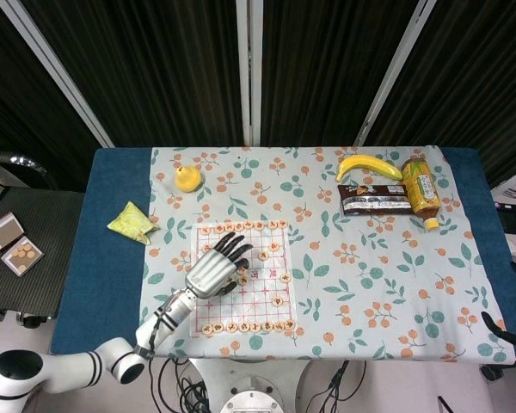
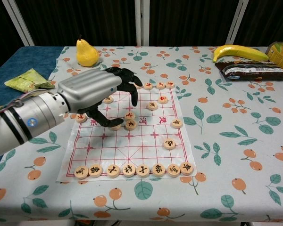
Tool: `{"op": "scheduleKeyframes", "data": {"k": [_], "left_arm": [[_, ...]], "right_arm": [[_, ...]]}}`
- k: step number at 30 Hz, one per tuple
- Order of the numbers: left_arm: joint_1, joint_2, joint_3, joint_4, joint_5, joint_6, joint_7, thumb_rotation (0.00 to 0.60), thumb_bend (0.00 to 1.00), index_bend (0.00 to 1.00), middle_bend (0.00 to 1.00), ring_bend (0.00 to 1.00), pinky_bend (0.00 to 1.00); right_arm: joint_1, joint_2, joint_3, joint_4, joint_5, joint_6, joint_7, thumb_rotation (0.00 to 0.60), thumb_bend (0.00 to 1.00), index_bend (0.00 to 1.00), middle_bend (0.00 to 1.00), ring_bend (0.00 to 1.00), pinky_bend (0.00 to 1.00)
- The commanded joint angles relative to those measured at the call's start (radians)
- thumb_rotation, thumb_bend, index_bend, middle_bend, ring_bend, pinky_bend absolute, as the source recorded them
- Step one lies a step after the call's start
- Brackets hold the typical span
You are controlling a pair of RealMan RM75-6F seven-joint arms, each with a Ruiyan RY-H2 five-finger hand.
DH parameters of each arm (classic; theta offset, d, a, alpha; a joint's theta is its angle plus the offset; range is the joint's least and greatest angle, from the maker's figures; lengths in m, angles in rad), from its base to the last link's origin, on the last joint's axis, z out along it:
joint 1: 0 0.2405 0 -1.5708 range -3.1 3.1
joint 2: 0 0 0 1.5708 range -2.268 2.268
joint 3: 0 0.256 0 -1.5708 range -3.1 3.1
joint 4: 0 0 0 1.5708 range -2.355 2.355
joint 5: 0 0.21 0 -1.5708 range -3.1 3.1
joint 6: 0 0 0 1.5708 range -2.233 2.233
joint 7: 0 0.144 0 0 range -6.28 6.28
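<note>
A paper Chinese-chess board lies on the flowered tablecloth, with round wooden pieces on it. My left hand hovers over the board's left half, fingers spread and curved, holding nothing. Its thumb hangs just above a piece, and two more pieces lie right of it. A row of pieces lines the near edge. Dark finger-like shapes at the right edge of the head view may be my right hand, too little of it showing to tell how it stands.
A yellow pear and a green packet sit at the left. A banana, a dark snack pack and a tea bottle lie at the far right.
</note>
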Motion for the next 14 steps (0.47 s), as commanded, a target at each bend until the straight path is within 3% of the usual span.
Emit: {"op": "scheduleKeyframes", "data": {"k": [1,5,8,14], "left_arm": [[0.1,0.114,0.039,-0.155,0.007,0.122,0.092,0.6,0.29,0.36,0.12,0.0,0.0],[0.237,0.218,0.105,-0.244,0.002,0.273,0.118,0.6,0.28,0.28,0.12,0.0,0.0],[0.349,0.288,0.15,-0.27,-0.033,0.373,0.095,0.6,0.25,0.1,0.09,0.0,0.0],[0.536,0.366,0.224,-0.2,-0.046,0.535,0.003,0.6,0.21,0.07,0.07,0.0,0.0]], "right_arm": [[0.0,0.0,-0.002,-0.002,-0.006,0.005,-0.003,0.6,0.15,0.0,0.0,0.0,0.0],[0.004,-0.003,-0.011,-0.001,-0.025,0.011,-0.019,0.6,0.15,0.0,0.0,0.0,0.0],[0.011,-0.011,-0.016,0.003,-0.043,0.015,-0.039,0.6,0.15,0.0,0.0,0.0,0.0],[0.024,-0.022,-0.026,-0.007,-0.064,0.01,-0.09,0.6,0.15,0.0,0.0,0.0,0.0]]}}
